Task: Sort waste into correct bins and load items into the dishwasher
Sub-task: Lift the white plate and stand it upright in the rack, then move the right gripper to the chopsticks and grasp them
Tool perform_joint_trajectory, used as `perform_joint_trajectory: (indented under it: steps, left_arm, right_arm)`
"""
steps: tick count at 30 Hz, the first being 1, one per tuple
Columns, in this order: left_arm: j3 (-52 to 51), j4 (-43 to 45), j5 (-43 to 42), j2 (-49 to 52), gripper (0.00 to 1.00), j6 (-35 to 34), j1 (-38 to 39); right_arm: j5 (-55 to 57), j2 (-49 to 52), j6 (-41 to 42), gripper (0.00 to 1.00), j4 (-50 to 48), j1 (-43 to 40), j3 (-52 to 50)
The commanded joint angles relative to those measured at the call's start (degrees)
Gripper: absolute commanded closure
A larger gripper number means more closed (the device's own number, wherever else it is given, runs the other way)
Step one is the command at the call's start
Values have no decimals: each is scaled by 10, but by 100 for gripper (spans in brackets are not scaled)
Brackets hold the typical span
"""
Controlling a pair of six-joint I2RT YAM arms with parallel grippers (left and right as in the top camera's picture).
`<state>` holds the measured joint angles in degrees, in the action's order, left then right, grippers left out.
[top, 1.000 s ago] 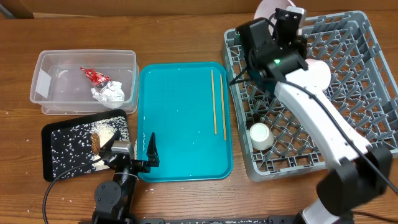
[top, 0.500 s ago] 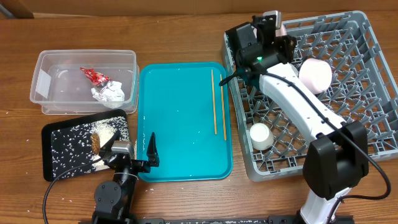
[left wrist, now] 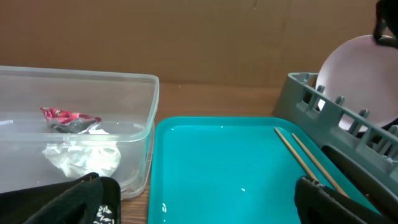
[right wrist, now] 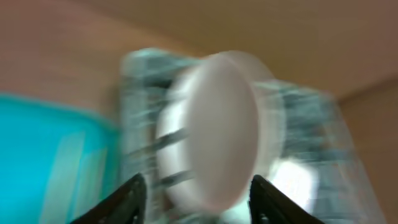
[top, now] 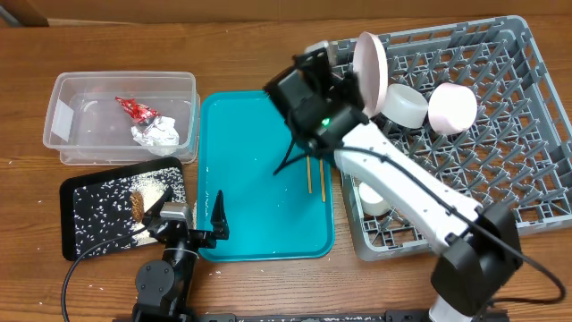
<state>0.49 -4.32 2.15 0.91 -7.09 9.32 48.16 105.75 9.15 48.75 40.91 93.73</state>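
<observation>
A white plate (top: 369, 64) stands on edge at the grey dishwasher rack's (top: 500, 179) back-left corner. Two white bowls (top: 404, 104) rest beside it, and a small cup (top: 370, 200) sits near the front, partly under the right arm. My right gripper (top: 338, 79) hovers over the teal tray's far right, just left of the plate, open and empty. The right wrist view is blurred, with the plate (right wrist: 217, 130) ahead between the spread fingers (right wrist: 132, 194). Two chopsticks (top: 310, 175) (left wrist: 305, 155) lie on the teal tray (top: 259, 179). My left gripper (top: 192, 221) (left wrist: 199, 208) stands open at the tray's front-left corner.
The clear tub (top: 67, 134) at back left holds the red wrapper (top: 134, 109) and the white napkin (top: 159, 132). The black tray (top: 85, 224) at front left carries brown and white-grain scraps (top: 146, 195). The right arm stretches across the rack's front left.
The right gripper opened and left the plate standing on edge in the rack. It then swung left and forward, to above the teal tray. The left arm has not moved.
</observation>
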Motion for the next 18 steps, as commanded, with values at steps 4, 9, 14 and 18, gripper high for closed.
perform_joint_trajectory:
  steps: [4,9,14,18]
  left_arm:
    - [-2,1,-3,-5,0,-4,-4]
    - [-2,1,-3,-5,0,-4,-4]
    - [-2,1,-3,-5,0,-4,-4]
    - [-2,1,-3,-5,0,-4,-4]
  right_arm:
    - [-466,14,133,53,-8,-22,-8]
    - [-443,106,139,53,-17,-28,-9]
    - [-432,162,139,53,-31,-47,-9]
    - [-433,196,156,53,-34,-62,-9]
